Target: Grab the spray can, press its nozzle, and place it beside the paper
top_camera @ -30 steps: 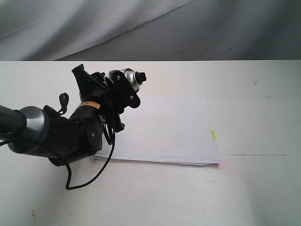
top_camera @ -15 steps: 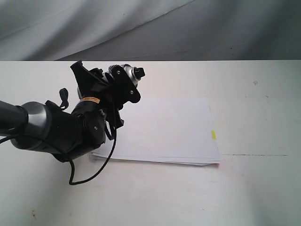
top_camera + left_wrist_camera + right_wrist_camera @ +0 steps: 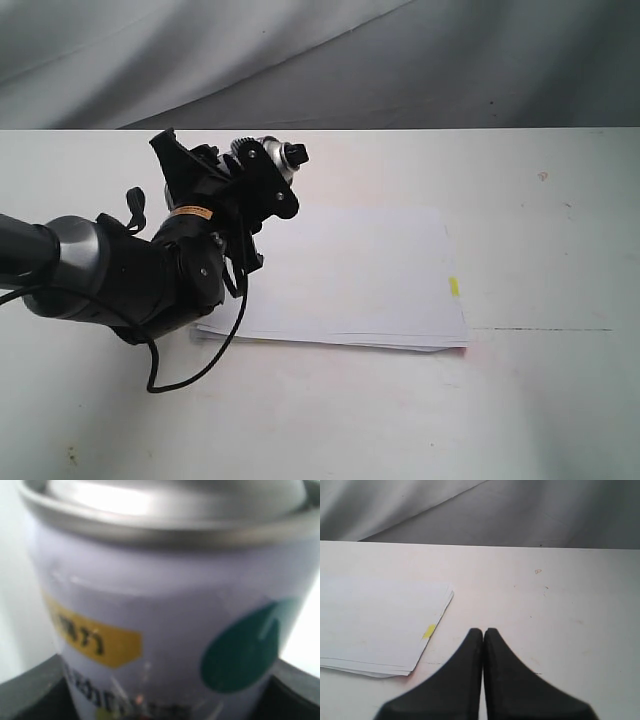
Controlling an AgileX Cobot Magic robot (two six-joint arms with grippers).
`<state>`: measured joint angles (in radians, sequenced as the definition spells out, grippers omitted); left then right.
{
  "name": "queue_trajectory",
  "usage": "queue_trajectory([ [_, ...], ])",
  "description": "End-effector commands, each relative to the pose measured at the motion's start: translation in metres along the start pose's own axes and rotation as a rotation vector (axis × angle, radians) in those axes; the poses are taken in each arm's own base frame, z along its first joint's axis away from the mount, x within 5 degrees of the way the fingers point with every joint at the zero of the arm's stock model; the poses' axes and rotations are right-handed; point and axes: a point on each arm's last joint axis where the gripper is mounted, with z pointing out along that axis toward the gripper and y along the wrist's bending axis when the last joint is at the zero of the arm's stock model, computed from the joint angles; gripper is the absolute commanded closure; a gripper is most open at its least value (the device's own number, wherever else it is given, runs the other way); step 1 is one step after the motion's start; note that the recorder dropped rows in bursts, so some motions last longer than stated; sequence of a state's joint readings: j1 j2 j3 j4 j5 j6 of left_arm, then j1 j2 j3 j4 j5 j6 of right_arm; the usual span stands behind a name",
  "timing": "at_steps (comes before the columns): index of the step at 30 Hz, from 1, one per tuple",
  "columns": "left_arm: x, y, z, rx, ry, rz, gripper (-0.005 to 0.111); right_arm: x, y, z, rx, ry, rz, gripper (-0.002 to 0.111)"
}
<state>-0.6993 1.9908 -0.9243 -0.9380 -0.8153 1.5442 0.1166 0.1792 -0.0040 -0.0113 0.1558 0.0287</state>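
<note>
My left gripper [image 3: 262,172] is shut on the spray can [image 3: 281,161] and holds it tilted in the air over the paper's far left corner. Its silver domed top and black nozzle [image 3: 298,154] point to the right. The left wrist view is filled by the spray can [image 3: 165,605], white label with a teal dot and a yellow patch, between the black fingers [image 3: 30,690]. The paper [image 3: 350,275] lies flat at mid table, its yellow tab [image 3: 454,286] on the right edge. My right gripper [image 3: 483,631] is shut and empty over bare table beside the paper [image 3: 375,625].
The white table [image 3: 540,400] runs to a grey cloth backdrop [image 3: 450,60] at the far edge. A black cable [image 3: 200,370] loops down from the left arm onto the table in front of the paper. The right arm does not show in the exterior view.
The left arm shifted slightly left and lifted the can a little a second ago; over the last half second the left arm has stayed still.
</note>
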Motion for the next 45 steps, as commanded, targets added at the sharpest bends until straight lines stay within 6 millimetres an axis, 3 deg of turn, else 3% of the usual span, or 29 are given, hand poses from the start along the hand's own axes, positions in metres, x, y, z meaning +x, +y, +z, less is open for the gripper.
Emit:
queue_trajectory([
  [1,-0.006,0.008,-0.001,-0.051,-0.022,-0.007,0.107,-0.005,0.0,0.0,-0.003,-0.072,0.003,0.108],
  [8,-0.006,0.004,-0.001,-0.013,-0.021,-0.007,0.107,-0.022,-0.002,-0.003,-0.016,-0.255,0.289,0.108],
  [13,-0.006,0.003,-0.001,-0.002,-0.02,-0.007,0.107,-0.022,-0.004,-0.003,-0.02,-0.259,0.524,0.108],
  [17,-0.006,0.004,-0.001,-0.002,-0.02,-0.005,0.107,-0.021,0.0,-0.003,-0.056,-0.177,0.606,0.108],
  [20,-0.006,0.004,-0.001,-0.002,-0.023,-0.001,0.107,-0.042,0.005,-0.008,-0.104,-0.163,0.604,0.108],
  [26,-0.006,0.003,-0.001,-0.002,-0.024,0.0,0.107,-0.113,0.012,-0.002,-0.15,-0.102,0.554,0.108],
  [30,-0.006,0.003,-0.001,-0.002,-0.024,0.0,0.107,-0.162,0.017,0.03,-0.147,0.039,0.427,0.108],
  [31,-0.006,0.003,-0.001,-0.002,-0.024,0.0,0.107,-0.186,0.018,0.056,-0.143,0.095,0.328,0.108],
  [36,-0.006,0.003,-0.001,-0.002,-0.024,0.0,0.107,-0.23,0.023,0.128,-0.189,0.211,0.134,0.108],
  [39,-0.006,0.003,-0.001,-0.002,-0.024,0.0,0.107,-0.245,0.029,0.169,-0.26,0.285,0.05,0.108],
  [41,-0.006,0.003,-0.001,-0.002,-0.024,-0.002,0.107,-0.247,0.041,0.222,-0.42,0.361,-0.048,0.108],
  [43,-0.006,0.003,0.0,-0.001,-0.023,-0.001,0.107,-0.234,0.049,0.255,-0.538,0.4,-0.1,0.108],
  [45,-0.006,0.003,0.0,-0.001,-0.023,-0.001,0.107,-0.209,0.057,0.283,-0.653,0.422,-0.12,0.108],
])
